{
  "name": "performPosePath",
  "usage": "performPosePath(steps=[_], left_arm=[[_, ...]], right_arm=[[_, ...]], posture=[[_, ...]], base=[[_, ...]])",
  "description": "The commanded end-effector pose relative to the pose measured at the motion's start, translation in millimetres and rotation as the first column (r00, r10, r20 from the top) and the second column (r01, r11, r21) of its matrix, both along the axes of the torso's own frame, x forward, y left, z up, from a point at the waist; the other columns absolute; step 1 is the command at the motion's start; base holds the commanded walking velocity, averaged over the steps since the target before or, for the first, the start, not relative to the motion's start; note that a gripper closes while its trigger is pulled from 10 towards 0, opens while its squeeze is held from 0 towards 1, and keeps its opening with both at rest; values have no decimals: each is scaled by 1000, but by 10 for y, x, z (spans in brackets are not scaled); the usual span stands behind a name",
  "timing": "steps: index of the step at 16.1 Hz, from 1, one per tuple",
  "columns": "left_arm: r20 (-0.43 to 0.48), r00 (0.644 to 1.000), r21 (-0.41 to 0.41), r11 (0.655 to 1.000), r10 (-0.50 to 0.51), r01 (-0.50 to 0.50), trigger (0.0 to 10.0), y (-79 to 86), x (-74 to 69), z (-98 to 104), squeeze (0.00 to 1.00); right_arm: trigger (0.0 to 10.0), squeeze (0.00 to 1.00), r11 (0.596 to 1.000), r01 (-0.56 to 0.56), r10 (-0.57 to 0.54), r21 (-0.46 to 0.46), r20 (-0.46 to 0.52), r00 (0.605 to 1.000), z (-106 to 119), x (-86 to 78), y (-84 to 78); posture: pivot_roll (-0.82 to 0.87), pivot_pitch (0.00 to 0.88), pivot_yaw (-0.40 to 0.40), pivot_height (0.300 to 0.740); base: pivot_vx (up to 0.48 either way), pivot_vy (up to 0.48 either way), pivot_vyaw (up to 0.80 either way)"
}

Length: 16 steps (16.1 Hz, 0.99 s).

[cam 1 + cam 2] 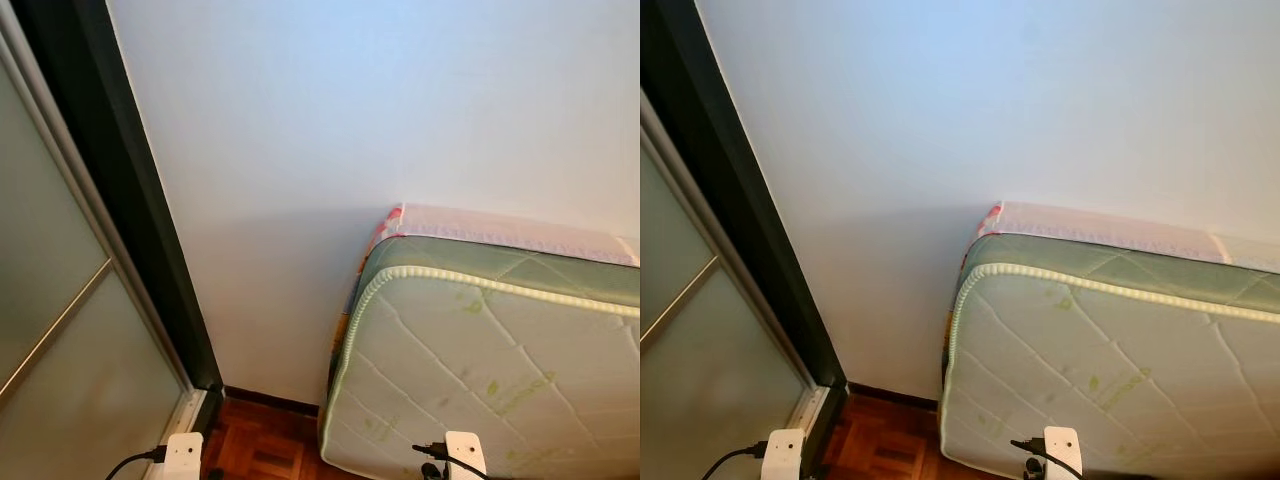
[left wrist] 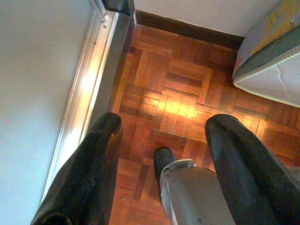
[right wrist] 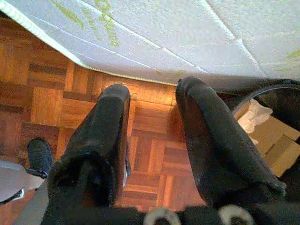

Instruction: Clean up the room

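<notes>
White wall (image 1: 300, 150) fills frame; mattress (image 1: 500, 370) lower right, stood on edge to free floor. My left gripper (image 2: 159, 140) and right gripper (image 3: 152, 140) released, empty.

No text or labels can be read

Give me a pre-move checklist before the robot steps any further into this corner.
1. Left hand empty: ok, fingers apart over bare parquet floor.
2. Right hand empty: ok, fingers apart, nothing between them.
3. Room straight ahead: not ok, the white wall is close in front.
4. Room on the robot's right: not ok, a mattress leans against the wall there.
5. Room on the robot's left: not ok, a frosted sliding door in a dark frame stands there.
6. Item to tidy: cannot tell; a dark bin with cardboard sits beside the right hand.
</notes>
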<state>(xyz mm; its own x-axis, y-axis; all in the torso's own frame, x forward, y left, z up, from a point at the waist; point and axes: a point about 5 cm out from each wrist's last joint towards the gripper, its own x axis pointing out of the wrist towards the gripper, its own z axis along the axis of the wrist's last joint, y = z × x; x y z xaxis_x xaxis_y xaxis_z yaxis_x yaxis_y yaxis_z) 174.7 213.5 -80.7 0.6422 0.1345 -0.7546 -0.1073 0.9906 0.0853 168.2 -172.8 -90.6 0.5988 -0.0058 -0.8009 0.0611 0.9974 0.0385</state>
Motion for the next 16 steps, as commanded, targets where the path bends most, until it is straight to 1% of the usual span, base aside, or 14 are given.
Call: performPosePath(steps=[1,2,3,9,11,15,16], left_arm=[[-89,996,81,996,-16,23,10000,191,160,84,0],[-92,996,66,998,8,-2,10000,188,148,76,0],[-92,996,63,998,12,-6,10000,188,147,75,0],[-95,995,71,997,-6,13,10000,192,153,79,0],[-93,996,71,997,1,5,10000,194,151,79,0],[-89,996,70,997,19,-13,10000,201,149,80,0],[-85,995,65,997,51,-45,10000,206,140,76,0]], right_arm=[[10000,0,992,82,-80,95,-26,996,188,415,-117],[10000,0,992,81,-79,95,-26,997,188,415,-118],[10000,0,992,80,-77,95,-26,997,188,416,-117],[10000,0,993,70,-68,93,-26,997,190,418,-114],[10000,0,993,69,-67,94,-26,997,190,419,-113],[10000,0,993,69,-67,93,-26,997,191,421,-110],[10000,0,993,67,-65,93,-26,998,191,421,-108]], posture=[[116,0,-118,740],[117,0,-119,740],[116,0,-119,740],[114,0,-116,740],[114,0,-116,740],[114,0,-113,740],[113,0,-113,740]], base=[[0,-352,-738],[0,0,-738],[0,0,-738],[0,0,-739],[0,0,-738],[0,0,-738],[0,0,-738]])
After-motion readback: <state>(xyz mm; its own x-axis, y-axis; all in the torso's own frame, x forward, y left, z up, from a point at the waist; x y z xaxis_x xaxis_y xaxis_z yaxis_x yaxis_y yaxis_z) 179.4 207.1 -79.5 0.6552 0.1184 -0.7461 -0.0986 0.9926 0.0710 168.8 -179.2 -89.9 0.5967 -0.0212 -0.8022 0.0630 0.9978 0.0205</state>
